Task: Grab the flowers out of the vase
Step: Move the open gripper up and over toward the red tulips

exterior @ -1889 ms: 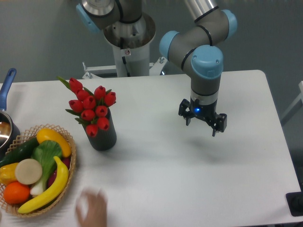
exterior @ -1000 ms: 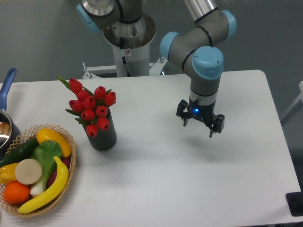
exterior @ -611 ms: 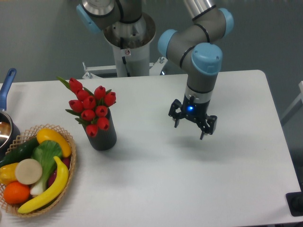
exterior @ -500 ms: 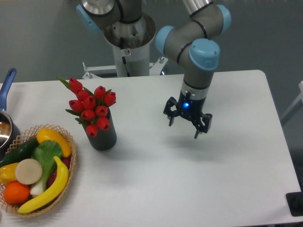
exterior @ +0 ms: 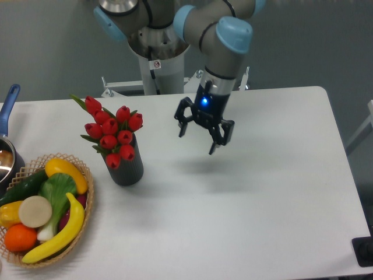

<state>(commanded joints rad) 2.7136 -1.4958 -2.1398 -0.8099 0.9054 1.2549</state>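
- Since the earlier frames the end effector (exterior: pixel 198 140) has travelled left and up from mid-table toward the vase; a person's hand near the bottom of the table has gone, nothing else has shifted.
- End effector state: fingers spread, nothing between them, tilted, hanging above the table (exterior: pixel 245 198). Well apart from the flowers (exterior: pixel 112 133), to their right.
- Flowers: red tulip buds w/ green leaves, standing in the vase (exterior: pixel 126 166), heads leaning slightly left. Stems hidden inside the vase.
- Vase: black cylinder, upright on the table, left of centre, just beside the wicker basket (exterior: pixel 78 217).
- Step in hand (judgement): approach, pre-grasp.
- To do it well: continue left until over the bunch, square the wrist to vertical, keep the fingers wide during descent.
- Close around the bunch low, near the vase mouth where the stems gather, not on the buds; buds look soft and would slip or crush.
- Pull straight up along the vase axis; a sideways pull may tip the vase.
- Basket contents: banana, orange, yellow pepper-like item, green veg, pale round item. Not part of the task.
- Pan w/ blue handle (exterior: pixel 8 104) at left edge; contents unclear.
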